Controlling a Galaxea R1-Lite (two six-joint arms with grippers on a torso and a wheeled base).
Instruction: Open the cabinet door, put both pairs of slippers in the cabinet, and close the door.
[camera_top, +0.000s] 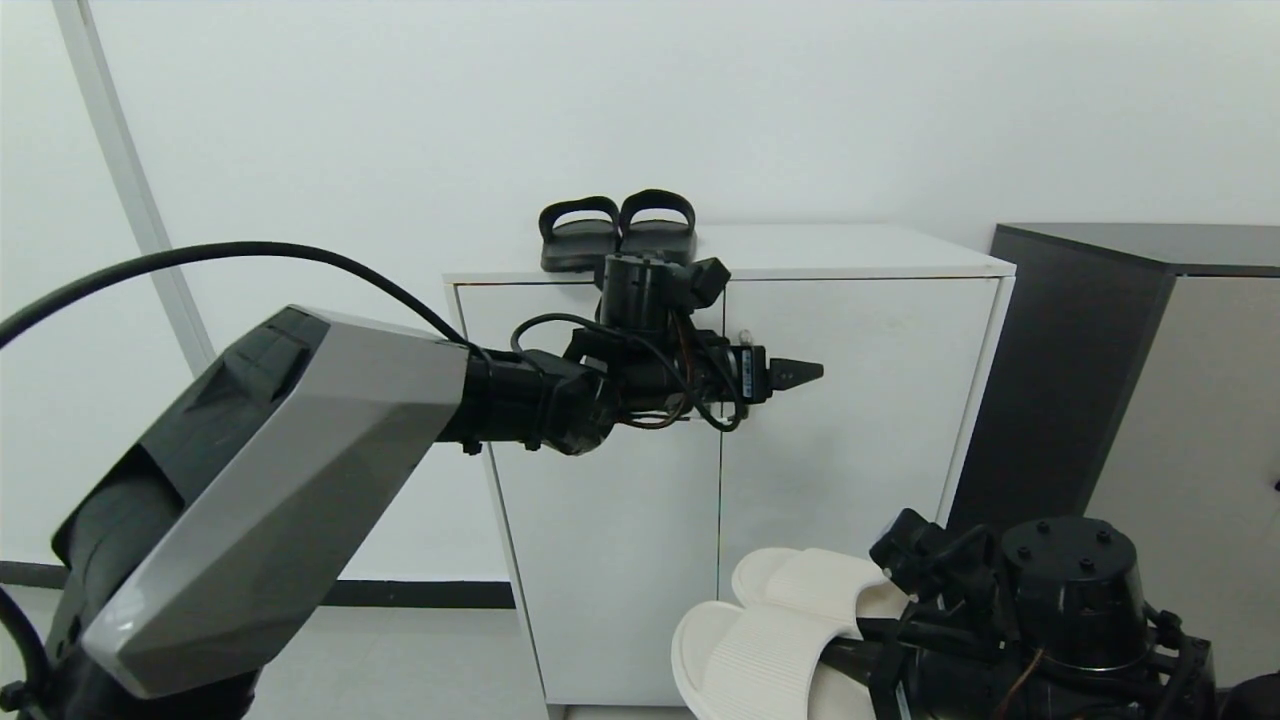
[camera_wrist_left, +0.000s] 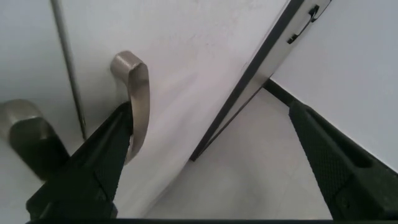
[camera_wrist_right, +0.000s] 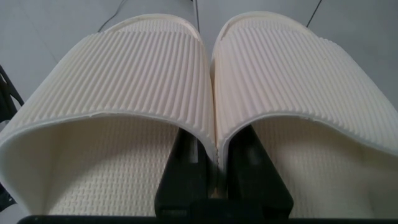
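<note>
Two slippers (camera_top: 780, 630) in right tool (camera_wrist_right: 216, 183); left tool (camera_top: 800, 372) level at handle (camera_wrist_left: 138, 93).

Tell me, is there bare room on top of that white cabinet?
Yes. The white cabinet's top is bare from the black slippers rightward to its edge by the dark cabinet, whose top is bare too. Crowded: the door fronts, where the open left gripper sits at the handle, and lower right, where the right gripper holds the white slippers.

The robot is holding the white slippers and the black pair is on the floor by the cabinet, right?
Not quite: the black pair sits on top of the cabinet, not on the floor, as the head view shows. The white slippers are held.
</note>
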